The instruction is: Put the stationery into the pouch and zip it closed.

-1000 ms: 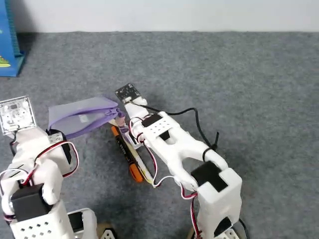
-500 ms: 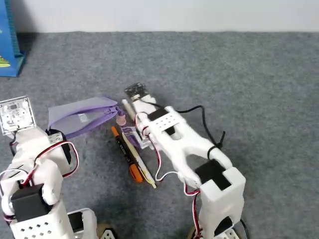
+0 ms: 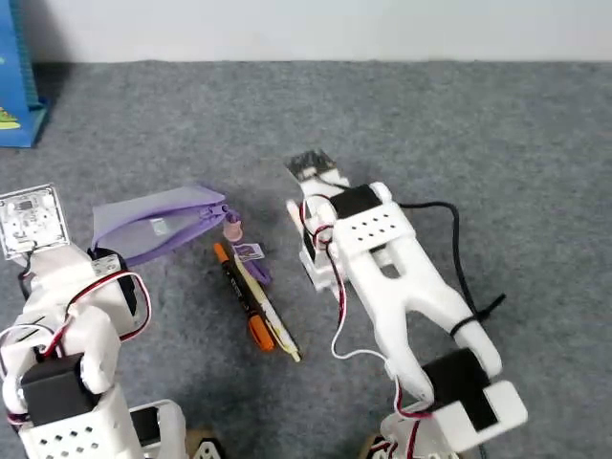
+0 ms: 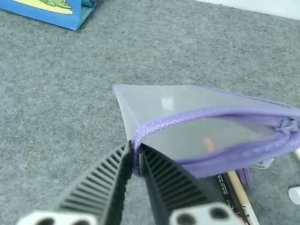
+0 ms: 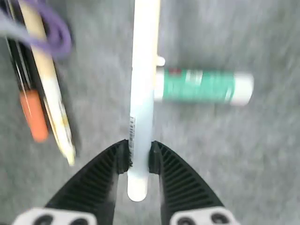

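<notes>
A grey felt-like mat [image 3: 516,143] covers the whole table. At its far left corner stands a blue box [image 3: 17,96] with a yellow and green picture on its side [image 4: 51,8]. Along the far edge runs a plain white wall [image 3: 316,29].

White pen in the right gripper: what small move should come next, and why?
Probably carry the white pen toward the pouch mouth. The right gripper is shut on it, apart from the pouch, whose end the left gripper pinches.
</notes>
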You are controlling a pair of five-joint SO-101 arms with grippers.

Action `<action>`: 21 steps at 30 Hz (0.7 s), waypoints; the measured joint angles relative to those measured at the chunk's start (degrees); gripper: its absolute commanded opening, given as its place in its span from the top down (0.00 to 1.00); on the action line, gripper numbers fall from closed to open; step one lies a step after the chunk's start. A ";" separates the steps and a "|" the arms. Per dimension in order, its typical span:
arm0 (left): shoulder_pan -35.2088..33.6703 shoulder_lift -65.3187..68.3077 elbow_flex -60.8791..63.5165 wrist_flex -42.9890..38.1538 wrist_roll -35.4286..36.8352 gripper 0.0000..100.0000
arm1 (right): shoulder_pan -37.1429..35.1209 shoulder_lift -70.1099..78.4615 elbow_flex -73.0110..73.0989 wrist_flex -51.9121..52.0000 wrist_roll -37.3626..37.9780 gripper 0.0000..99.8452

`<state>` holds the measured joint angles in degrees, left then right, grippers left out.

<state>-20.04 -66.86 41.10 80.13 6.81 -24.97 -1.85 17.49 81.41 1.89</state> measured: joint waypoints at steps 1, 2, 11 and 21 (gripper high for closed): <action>0.00 0.00 0.00 0.00 0.00 0.99 | 0.53 -0.53 1.67 0.18 0.26 0.99; 0.00 0.00 0.00 0.00 0.00 0.99 | 1.14 -0.70 3.43 0.35 1.05 0.99; 0.00 0.00 0.00 0.00 0.00 0.99 | 4.57 -3.25 11.69 -0.18 10.99 0.81; 0.00 0.00 0.00 0.00 0.00 0.99 | -1.49 -4.92 11.78 -7.91 8.26 0.84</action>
<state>-20.04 -66.86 41.10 80.13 6.81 -26.46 -6.77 29.27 73.49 10.15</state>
